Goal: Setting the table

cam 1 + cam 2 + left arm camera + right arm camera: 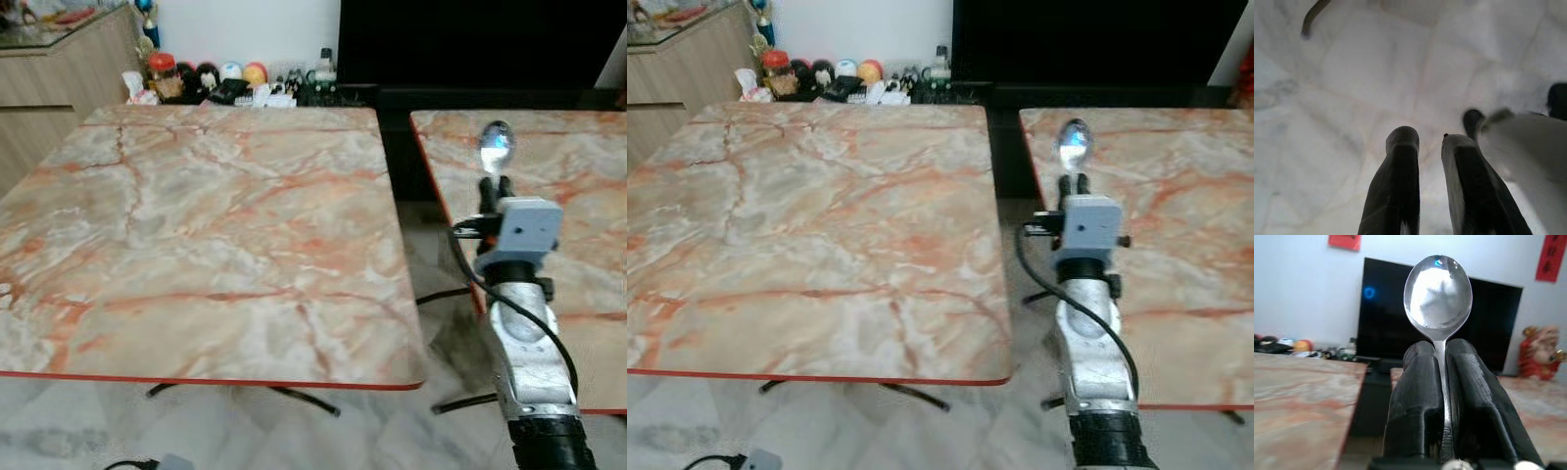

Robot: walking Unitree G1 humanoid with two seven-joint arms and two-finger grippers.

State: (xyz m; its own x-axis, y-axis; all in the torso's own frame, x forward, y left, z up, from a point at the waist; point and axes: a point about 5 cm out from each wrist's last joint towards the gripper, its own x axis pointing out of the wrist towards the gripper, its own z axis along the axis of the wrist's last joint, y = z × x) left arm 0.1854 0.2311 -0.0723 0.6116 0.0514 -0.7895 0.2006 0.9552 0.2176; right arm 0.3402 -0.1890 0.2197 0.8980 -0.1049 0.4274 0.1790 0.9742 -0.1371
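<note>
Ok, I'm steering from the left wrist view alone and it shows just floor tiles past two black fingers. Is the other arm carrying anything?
Observer: Yes. The right gripper is shut on a metal spoon, handle pinched between the fingers, bowl sticking out past the tips.
Operator: Where is that arm?
Observer: Raised in front of the robot, by the gap between two marble-patterned tables, with the spoon over the near-left part of the right table.
Operator: Anything laid on the left table?
Observer: The left table shows bare marble pattern; small jars and ornaments sit beyond its far edge.
</note>
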